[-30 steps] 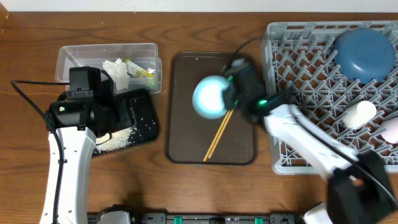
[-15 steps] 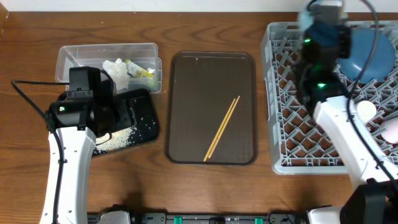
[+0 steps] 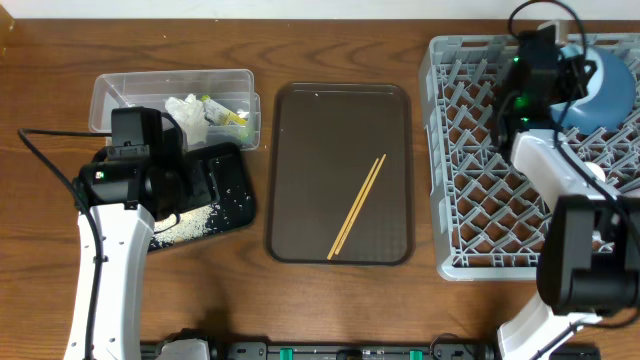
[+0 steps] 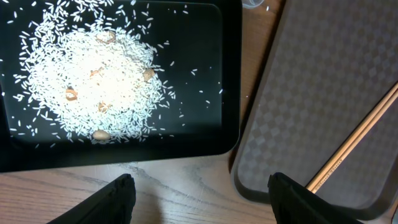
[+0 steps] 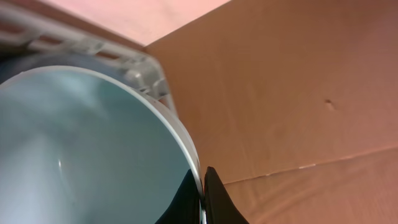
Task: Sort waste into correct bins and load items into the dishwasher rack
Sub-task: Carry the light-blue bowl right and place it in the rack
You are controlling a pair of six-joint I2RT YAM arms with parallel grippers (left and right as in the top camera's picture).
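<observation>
My right gripper [image 3: 548,62] is over the back edge of the grey dishwasher rack [image 3: 480,180], beside the dark blue plate [image 3: 606,92]. In the right wrist view it [image 5: 203,193] is shut on the rim of the pale blue-white bowl [image 5: 81,143], held on edge. Two wooden chopsticks [image 3: 358,205] lie on the brown serving tray [image 3: 300,150]. My left gripper [image 4: 202,199] is open and holds nothing. It hangs over the black tray [image 4: 211,74] of rice scraps [image 4: 106,81]. The clear tub [image 3: 120,95] holds tissue [image 3: 190,110] and a wrapper [image 3: 228,115].
The left arm [image 3: 105,270] reaches up the left side and covers part of the black tray [image 3: 235,195]. The right arm [image 3: 570,190] lies across the rack's right half. A chopstick end [image 4: 367,143] shows at the edge of the left wrist view.
The right arm has carried the bowl from above the serving tray to the back of the rack, next to the plate. The left arm and gripper have not moved.
</observation>
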